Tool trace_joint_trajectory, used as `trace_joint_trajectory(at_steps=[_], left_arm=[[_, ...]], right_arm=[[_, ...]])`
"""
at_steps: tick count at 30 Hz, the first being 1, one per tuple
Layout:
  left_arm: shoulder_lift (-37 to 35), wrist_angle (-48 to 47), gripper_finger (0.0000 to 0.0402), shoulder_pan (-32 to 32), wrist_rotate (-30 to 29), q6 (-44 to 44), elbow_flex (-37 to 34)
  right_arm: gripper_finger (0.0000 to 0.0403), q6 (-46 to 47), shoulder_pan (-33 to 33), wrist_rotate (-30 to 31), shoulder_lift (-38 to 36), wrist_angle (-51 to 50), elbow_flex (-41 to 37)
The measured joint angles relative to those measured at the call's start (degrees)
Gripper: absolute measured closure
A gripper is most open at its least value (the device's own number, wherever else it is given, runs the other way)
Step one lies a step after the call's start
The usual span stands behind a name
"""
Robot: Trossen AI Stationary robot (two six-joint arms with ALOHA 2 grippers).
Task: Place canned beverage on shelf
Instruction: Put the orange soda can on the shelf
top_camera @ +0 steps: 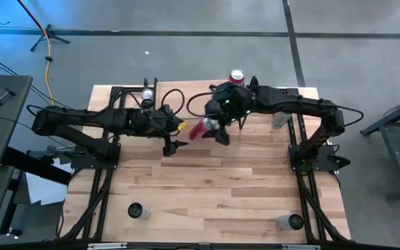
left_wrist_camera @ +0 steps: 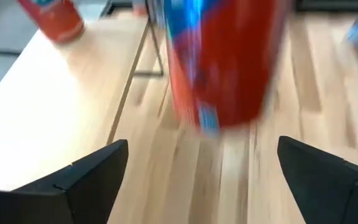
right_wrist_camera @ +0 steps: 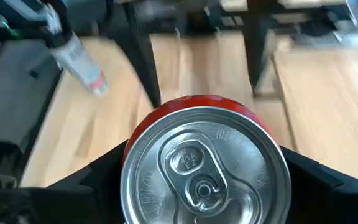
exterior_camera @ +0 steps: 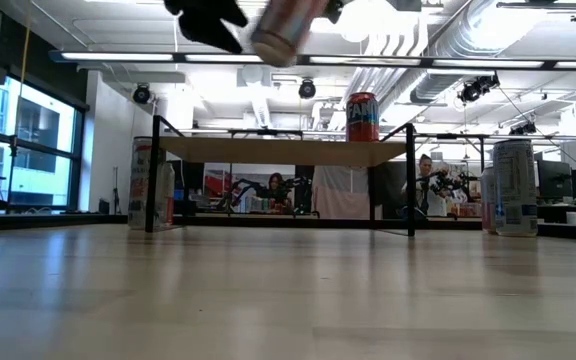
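We see two arms, both matte black and built from chunky, jointed segments. The left arm (top_camera: 82, 119) carries a loop of thin black cable near its wrist and a small yellow mark beside its gripper (top_camera: 174, 144). The right arm (top_camera: 304, 105) shows a green indicator light glowing on its wrist housing, with black cable curling beside it. Each base sits in a black frame of thin struts. In the wrist views we find the fingers (left_wrist_camera: 86, 177) dark, flat-faced and wedge-shaped, tapering to blunt angular tips.
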Motion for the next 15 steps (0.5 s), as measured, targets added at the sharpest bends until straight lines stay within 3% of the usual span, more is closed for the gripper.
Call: trace_joint_trajectory(at_steps=[3,5,10,15], left_arm=[[-0.9,-7.6,0.0022,0.8,-1.3,-0.8,2.7],[-2.4,-9.7,0.0022,0.9,-2.8,-2.5,2.9],[-8.2,-5.2,0.0025,0.9,-6.3,-5.8,-0.2],[-14.5,4.7,0.0025,0.9,-8.0,-9.8,-7.1]], right_arm=[[0.0116,-0.1,-1.2,4.3,-2.0,-4.2,0.1],[0.0116,0.0,-1.5,11.7,-2.8,-10.7,1.7],[0.0116,0.9,-2.5,27.6,-0.8,-25.3,10.3],[0.0116,11.7,-7.2,26.2,3.3,-27.3,15.0]])
